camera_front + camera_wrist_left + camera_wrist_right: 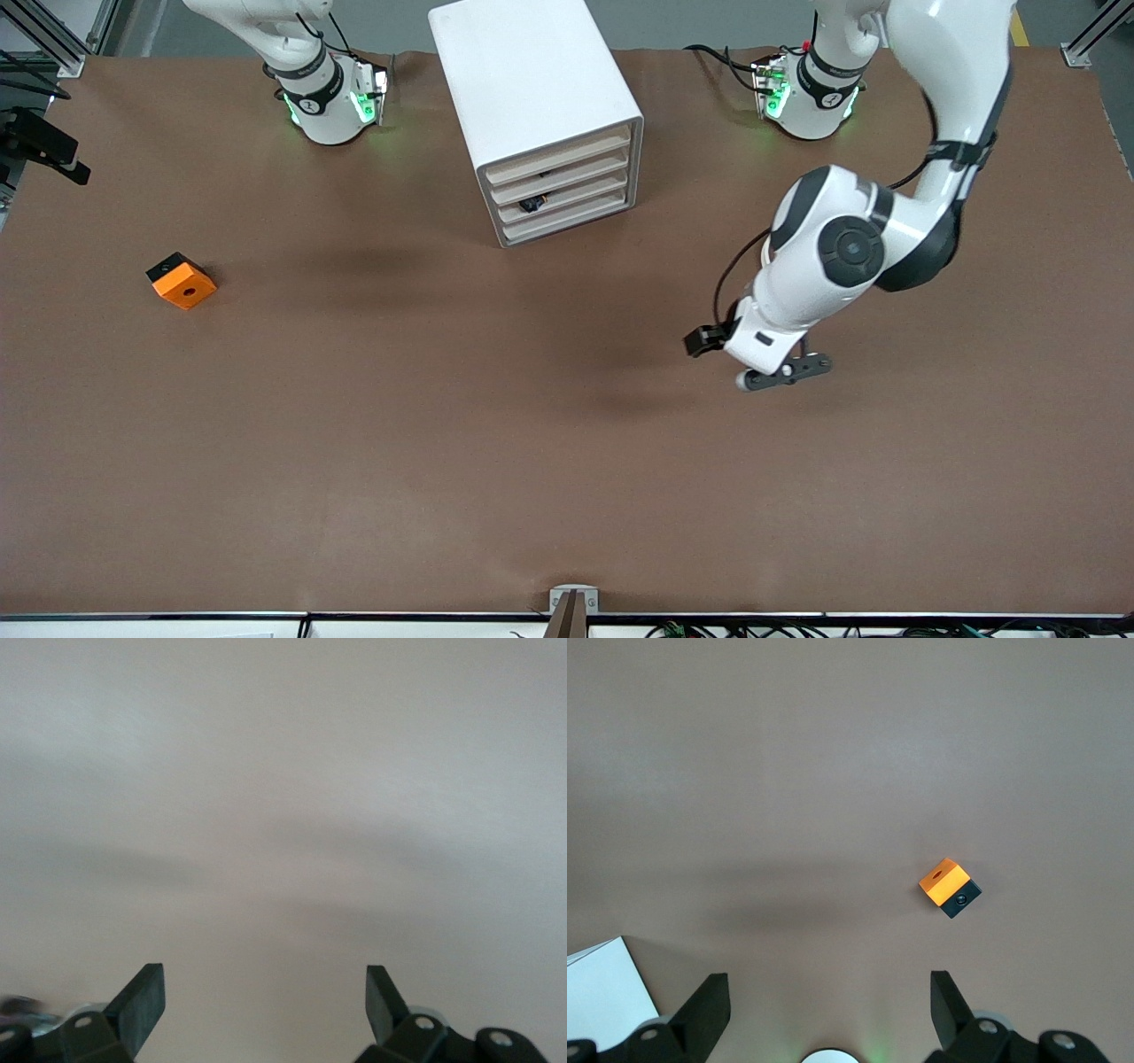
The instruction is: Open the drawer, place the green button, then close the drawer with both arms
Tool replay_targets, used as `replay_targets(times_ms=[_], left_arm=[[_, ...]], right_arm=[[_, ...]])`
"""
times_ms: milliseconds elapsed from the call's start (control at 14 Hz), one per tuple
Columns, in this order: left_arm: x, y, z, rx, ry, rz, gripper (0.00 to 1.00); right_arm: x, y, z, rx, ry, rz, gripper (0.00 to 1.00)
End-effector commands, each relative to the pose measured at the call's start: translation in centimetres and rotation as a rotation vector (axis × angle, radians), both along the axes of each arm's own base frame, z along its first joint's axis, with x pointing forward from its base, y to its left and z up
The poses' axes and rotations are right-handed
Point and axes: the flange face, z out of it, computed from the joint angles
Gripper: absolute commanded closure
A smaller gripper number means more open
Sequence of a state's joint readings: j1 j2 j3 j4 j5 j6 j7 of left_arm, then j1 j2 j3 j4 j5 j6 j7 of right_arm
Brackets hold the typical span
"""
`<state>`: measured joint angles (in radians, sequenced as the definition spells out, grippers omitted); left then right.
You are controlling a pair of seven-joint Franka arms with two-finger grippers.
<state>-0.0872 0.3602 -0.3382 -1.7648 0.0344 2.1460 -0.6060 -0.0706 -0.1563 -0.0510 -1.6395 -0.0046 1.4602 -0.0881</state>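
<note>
The left pincer, spread and empty, is hanging over bare brown table at right of centre, the white rounded cabinet with its beige-fronted drawers sitting up-frame toward centre; the right pincer is likewise gaping; the green-capped button is showing nowhere.

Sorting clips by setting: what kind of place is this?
Probably a robotics lab bench: two white arms bolted to a brown table, an aluminium frame at its corner, and a small white drawer cabinet.
</note>
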Motion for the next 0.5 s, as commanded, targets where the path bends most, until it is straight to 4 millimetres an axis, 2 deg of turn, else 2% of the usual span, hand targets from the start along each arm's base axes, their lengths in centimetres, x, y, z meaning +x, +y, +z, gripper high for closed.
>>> replay_targets(times_ms=[0,143,214,286,429], left_arm=[[-1.5,6.5,2.8,0.079,-0.056,-0.087,0.0],[-1.0,10.2,4.7,0.095,-0.064,-0.112,0.0],[-1.2,11.7,6.0,0.108,-0.068,-0.095,0.0],[-1.3,14.0,7.4,0.12,-0.072,-0.085,0.0],[-1.7,17.7,9.7,0.143,-0.082,-0.15,0.0]], right_arm=[[-0.5,-0.2,0.6,-0.006,-0.001,-0.021,0.0],[-0.5,0.0,0.8,0.011,-0.007,-0.02,0.0],[-0.5,0.0,0.9,0.016,-0.01,-0.023,0.0],[-0.5,0.0,0.9,0.017,-0.01,-0.021,0.0],[-0.6,0.1,0.9,0.017,-0.004,-0.011,0.0]])
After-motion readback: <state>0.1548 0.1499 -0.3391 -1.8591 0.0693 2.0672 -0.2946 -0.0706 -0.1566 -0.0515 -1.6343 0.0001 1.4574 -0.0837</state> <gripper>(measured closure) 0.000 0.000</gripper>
